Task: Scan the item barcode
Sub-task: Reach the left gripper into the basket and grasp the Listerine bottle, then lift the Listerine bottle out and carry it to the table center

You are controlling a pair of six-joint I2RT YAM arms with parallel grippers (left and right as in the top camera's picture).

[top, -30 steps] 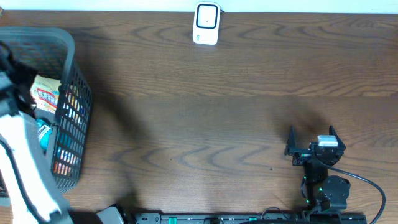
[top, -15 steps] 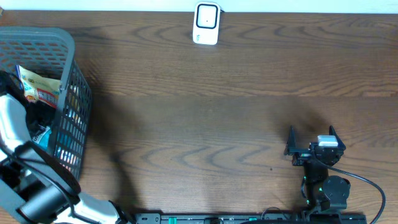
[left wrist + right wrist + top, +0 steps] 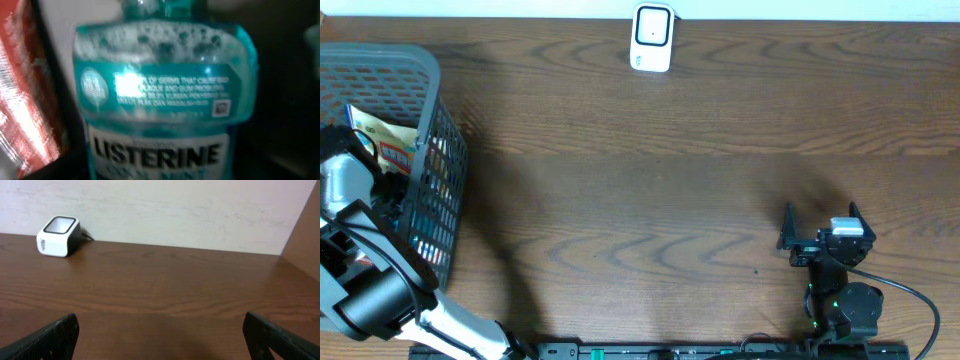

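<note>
Teal mouthwash bottle fills my left wrist view, down in the mesh basket at nine o'clock. The left gripper is still apart, not clamped. Slick, sloshing plastic could slip; the neighbouring packet might snag.

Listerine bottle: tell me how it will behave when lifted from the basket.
Probably heavy for its size: the Listerine bottle looks nearly full, with foam up at its shoulder. Its smooth plastic may be slippery. The liquid would likely slosh when tilted.

Grey mesh basket at wooden table's left edge
</note>
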